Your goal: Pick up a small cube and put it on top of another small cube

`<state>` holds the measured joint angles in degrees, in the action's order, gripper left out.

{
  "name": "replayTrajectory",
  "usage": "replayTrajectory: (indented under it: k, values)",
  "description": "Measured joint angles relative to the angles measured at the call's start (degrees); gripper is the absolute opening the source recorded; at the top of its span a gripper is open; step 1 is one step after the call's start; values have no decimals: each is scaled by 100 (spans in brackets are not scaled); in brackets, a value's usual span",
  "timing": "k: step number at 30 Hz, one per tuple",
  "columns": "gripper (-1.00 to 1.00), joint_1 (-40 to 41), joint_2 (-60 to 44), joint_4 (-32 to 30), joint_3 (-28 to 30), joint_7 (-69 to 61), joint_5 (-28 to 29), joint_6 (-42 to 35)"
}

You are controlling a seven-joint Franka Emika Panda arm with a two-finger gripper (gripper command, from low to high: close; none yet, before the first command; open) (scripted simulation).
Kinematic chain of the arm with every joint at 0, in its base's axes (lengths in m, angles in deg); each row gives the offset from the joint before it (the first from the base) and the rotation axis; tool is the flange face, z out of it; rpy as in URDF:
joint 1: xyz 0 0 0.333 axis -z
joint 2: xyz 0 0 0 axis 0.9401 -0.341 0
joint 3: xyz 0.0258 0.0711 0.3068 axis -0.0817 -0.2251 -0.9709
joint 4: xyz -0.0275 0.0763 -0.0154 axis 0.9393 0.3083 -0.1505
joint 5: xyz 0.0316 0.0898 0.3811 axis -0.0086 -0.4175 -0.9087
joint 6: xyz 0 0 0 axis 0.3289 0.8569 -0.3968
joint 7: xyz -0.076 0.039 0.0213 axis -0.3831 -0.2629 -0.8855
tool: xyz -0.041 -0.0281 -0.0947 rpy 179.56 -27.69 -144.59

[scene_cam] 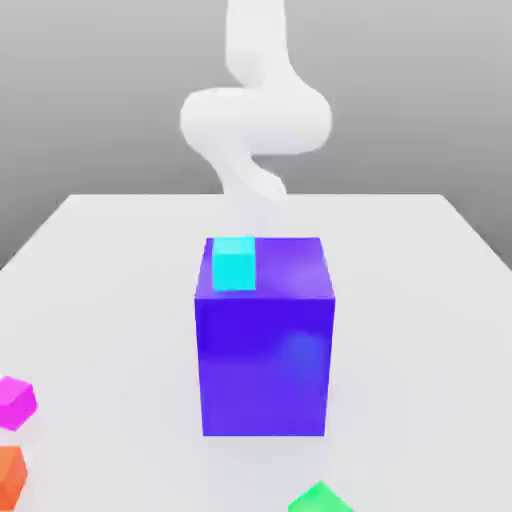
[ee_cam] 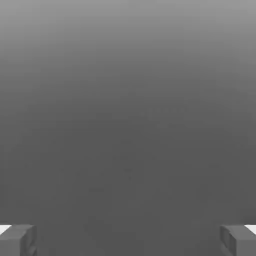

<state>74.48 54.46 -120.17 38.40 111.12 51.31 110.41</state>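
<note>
No words, labels, brands, numbers or signs could be read in either picture. The surfaces in the exterior view looked plain from the upper part of the frame down to its lower edge, and so did those in the hand view. Toward the top of the exterior view the pale shapes seemed washed out, so faint lettering there could perhaps have escaped notice.

small cube [scene_cam: 14, 403]: exterior view's left | another small cube [scene_cam: 320, 498]: before block [scene_cam: 264, 365] | upper cube [scene_cam: 234, 264]: on block
</note>
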Motion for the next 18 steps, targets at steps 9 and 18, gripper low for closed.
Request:
replayTrajectory:
  k: [9, 18]
  values:
    - [0, 1386, -1909, -260, 26, 2204, 322, 733]
    - [0, 2426, -3776, -519, 495, 4182, 383, 1462]
